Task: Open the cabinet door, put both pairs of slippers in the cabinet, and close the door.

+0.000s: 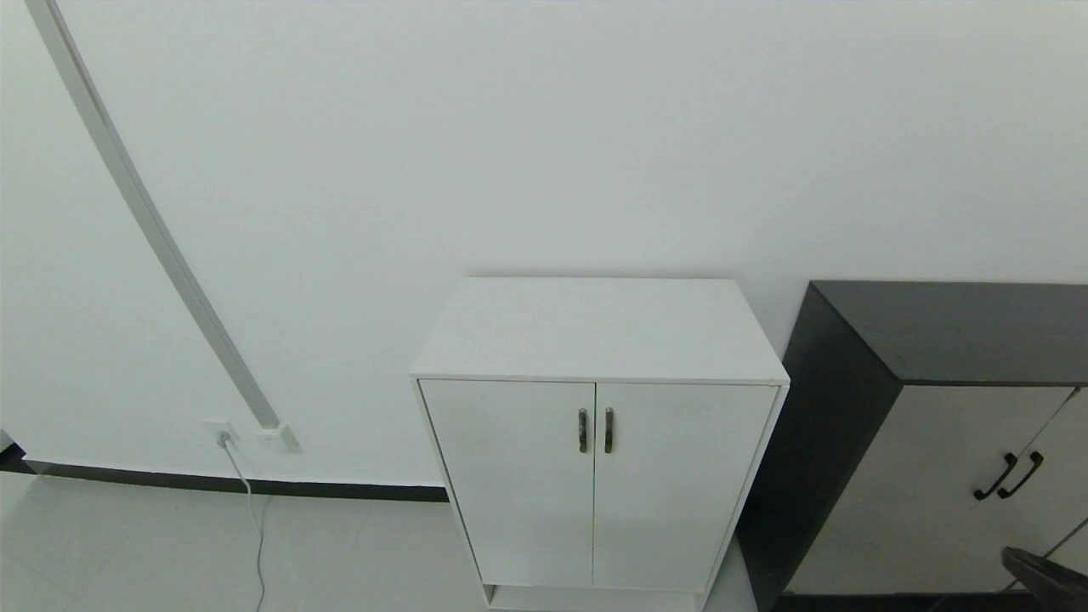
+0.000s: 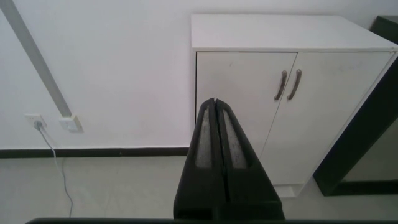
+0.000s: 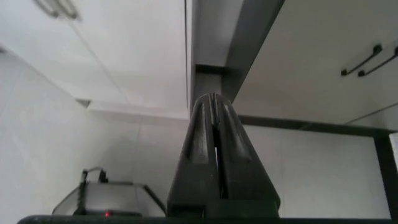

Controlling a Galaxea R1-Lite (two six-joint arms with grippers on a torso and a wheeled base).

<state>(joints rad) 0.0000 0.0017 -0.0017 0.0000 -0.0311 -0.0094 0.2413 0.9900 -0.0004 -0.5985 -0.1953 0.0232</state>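
My left gripper is clenched on nothing. The cabinet stands ahead of it, slightly to the right, with both doors shut and the handles side by side. My right gripper, also clenched empty, points at the gap between the cabinet and the black cabinet.

The cabinet is cut off at its base.

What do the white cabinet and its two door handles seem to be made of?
White cabinet: probably laminated board, smooth white finish; flat panels with thin straight edges. Handles: likely metal, dark finish with a dull sheen; too small to be sure.
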